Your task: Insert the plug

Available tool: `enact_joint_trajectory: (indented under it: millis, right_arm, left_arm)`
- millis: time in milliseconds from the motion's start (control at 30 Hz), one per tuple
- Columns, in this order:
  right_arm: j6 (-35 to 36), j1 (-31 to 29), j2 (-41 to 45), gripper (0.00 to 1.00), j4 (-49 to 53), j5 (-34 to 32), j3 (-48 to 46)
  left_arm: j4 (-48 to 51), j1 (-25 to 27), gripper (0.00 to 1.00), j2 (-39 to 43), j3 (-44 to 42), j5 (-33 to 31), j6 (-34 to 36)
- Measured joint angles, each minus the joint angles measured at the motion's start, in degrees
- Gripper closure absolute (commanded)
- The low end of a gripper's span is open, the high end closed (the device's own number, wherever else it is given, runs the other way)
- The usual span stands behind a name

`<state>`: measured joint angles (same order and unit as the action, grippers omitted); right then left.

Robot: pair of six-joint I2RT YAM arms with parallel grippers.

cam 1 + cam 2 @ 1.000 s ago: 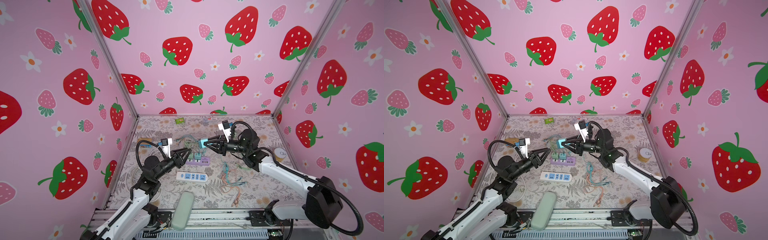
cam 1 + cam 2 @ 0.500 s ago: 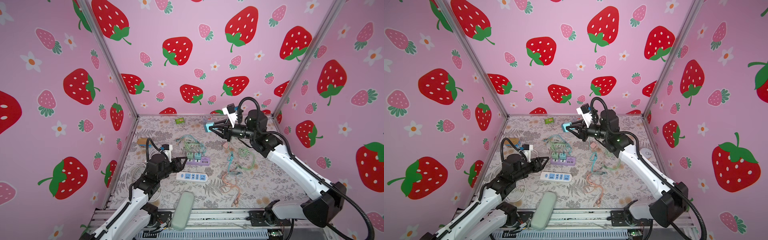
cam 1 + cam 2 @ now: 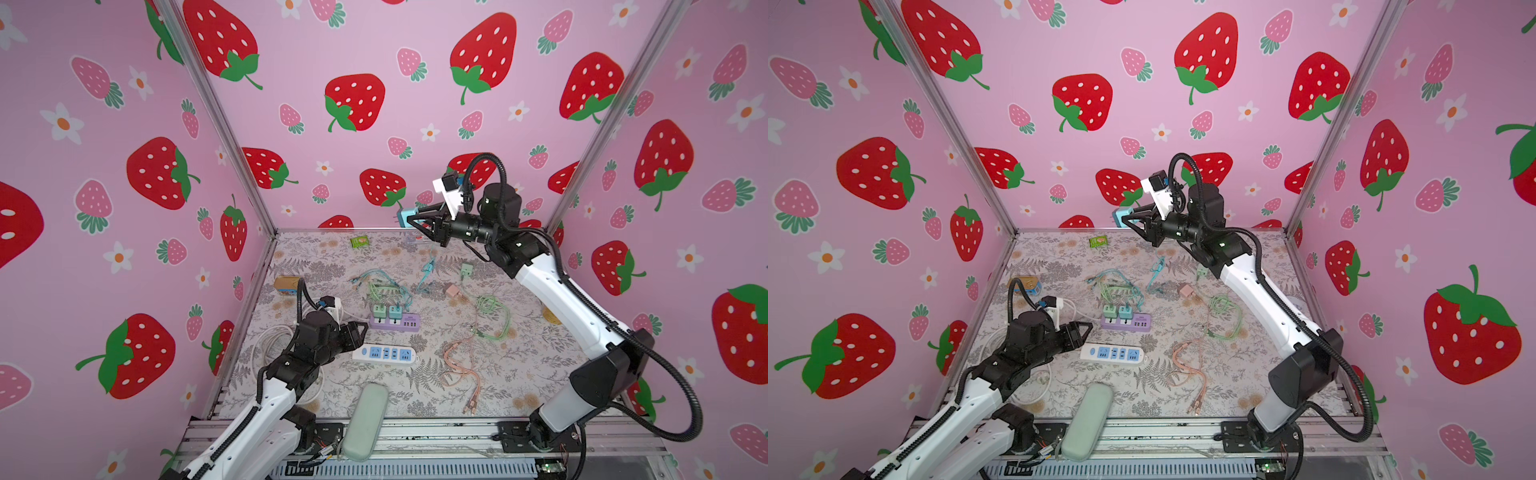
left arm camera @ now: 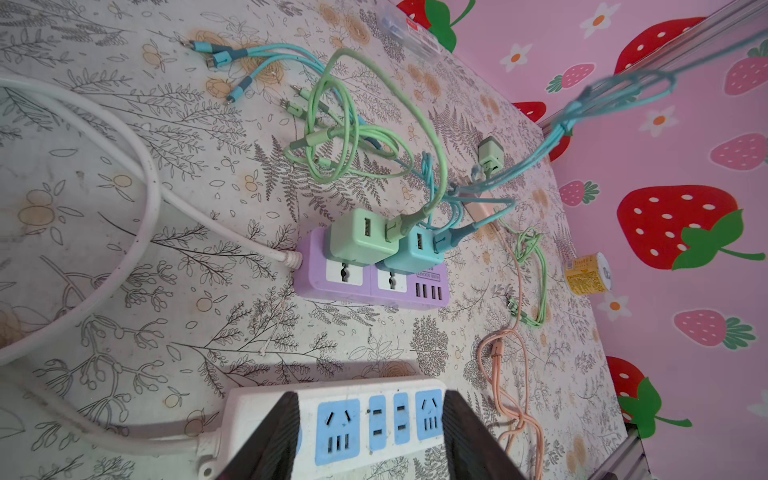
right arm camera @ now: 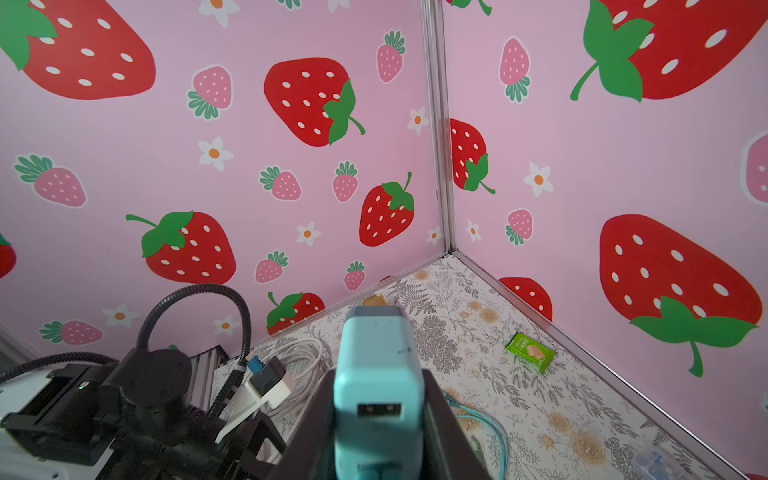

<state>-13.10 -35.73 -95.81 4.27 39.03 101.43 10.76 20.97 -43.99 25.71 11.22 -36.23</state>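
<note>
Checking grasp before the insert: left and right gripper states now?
Left gripper: open, holding nothing.
Right gripper: shut on the blue charger, raised off the table.

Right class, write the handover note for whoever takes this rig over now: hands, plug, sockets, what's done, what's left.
Right hand: shut on the teal plug, raised high at the back.
Left hand: open, low over the white strip.
Purple strip: two chargers in, two sockets free.
Done: plug picked up.
Left: bring it down, seat it in a free socket.

floral mat (image 3: 528, 374) holds purple strip (image 3: 395, 322), white strip (image 3: 384, 354)
</note>
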Motion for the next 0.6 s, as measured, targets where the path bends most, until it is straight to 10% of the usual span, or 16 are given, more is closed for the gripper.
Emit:
enact_joint_trajectory:
  millis: [600]
  right_arm:
    - [-1.99,-5.75,-29.97,0.87,4.5,-1.03,35.32]
  left_arm:
    - [2.58,-0.09,0.42,-1.18,-2.82,-0.33,-2.6]
